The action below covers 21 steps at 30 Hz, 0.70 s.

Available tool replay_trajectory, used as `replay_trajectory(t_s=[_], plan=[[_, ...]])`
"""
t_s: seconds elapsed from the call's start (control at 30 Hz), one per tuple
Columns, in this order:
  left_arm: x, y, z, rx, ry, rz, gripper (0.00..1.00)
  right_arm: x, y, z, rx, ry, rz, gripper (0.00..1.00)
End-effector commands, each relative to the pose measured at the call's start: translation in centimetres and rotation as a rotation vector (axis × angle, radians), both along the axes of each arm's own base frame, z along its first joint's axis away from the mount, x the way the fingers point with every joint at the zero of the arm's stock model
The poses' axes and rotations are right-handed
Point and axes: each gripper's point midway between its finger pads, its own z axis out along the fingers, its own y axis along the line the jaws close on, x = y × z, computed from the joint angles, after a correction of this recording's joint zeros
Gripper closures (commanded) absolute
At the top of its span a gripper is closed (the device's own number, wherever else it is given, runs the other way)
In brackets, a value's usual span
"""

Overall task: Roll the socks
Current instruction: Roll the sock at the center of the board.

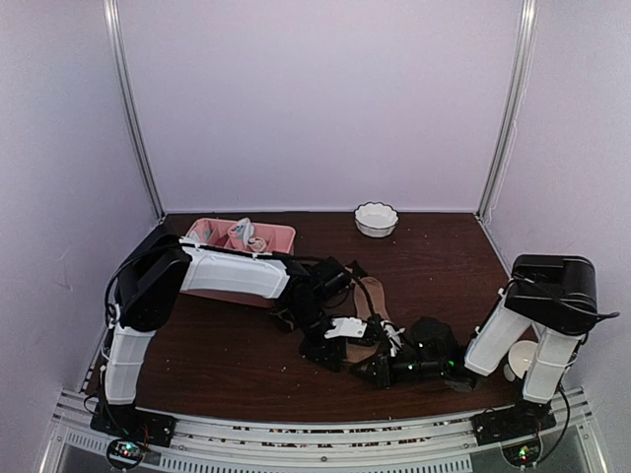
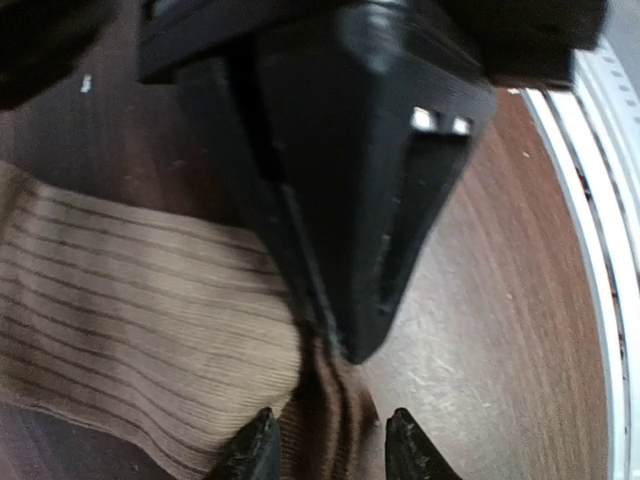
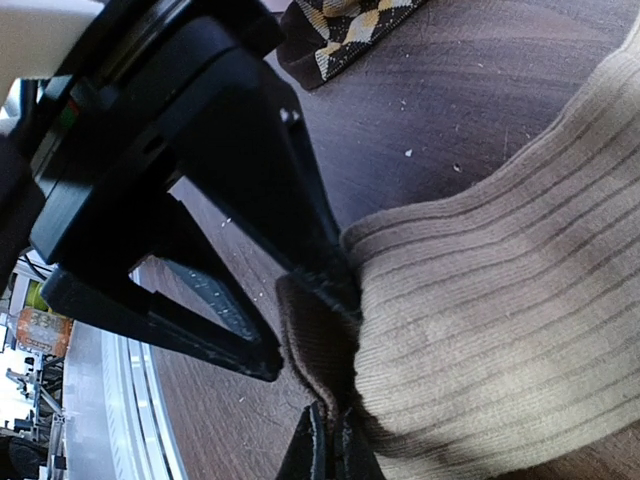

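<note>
Take the soft, light, floppy tan sock [image 3: 500, 280], lying mid-worktop [image 1: 227, 345] near the argyle sock [image 3: 340, 35], at its ribbed cuff edge, pinched by closed right fingers [image 3: 306, 458], straddled by parted left fingers [image 2: 258, 450].

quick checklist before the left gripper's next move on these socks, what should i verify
1. Hold: right gripper shut on the tan sock edge: ok.
2. Opening: left gripper jaws apart, fabric between them: ok.
3. Room between the two grippers at that edge: not ok, very tight.
4. Stacking: argyle sock on the tan sock: not ok, it lies apart from the pinched end.
5. Roll started: cannot tell.
6. Clearance: pink tray and white bowl out of the way: ok.
</note>
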Motion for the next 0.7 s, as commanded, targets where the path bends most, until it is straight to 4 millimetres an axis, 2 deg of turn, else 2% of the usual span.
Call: replay_trajectory(t_s=[0.0, 0.17, 0.37, 0.67], plan=[[2.0, -0.8, 0.3, -0.029, -0.072, 0.063, 0.65, -3.4, -3.7, -7.0, -0.237, 0.216, 0.014, 1.0], [0.8, -0.4, -0.1, 0.001, 0.007, 0.039, 0.74, -3.5, -3.7, -7.1, -0.238, 0.218, 0.017, 1.0], [-0.3, 0.4, -0.3, 0.04, 0.094, 0.014, 0.76, -3.6, -3.8, -7.1, -0.239, 0.213, 0.019, 1.0], [1.7, 0.6, -0.7, 0.087, 0.192, 0.148, 0.83, -3.4, -4.2, -6.7, -0.245, 0.138, 0.032, 1.0]])
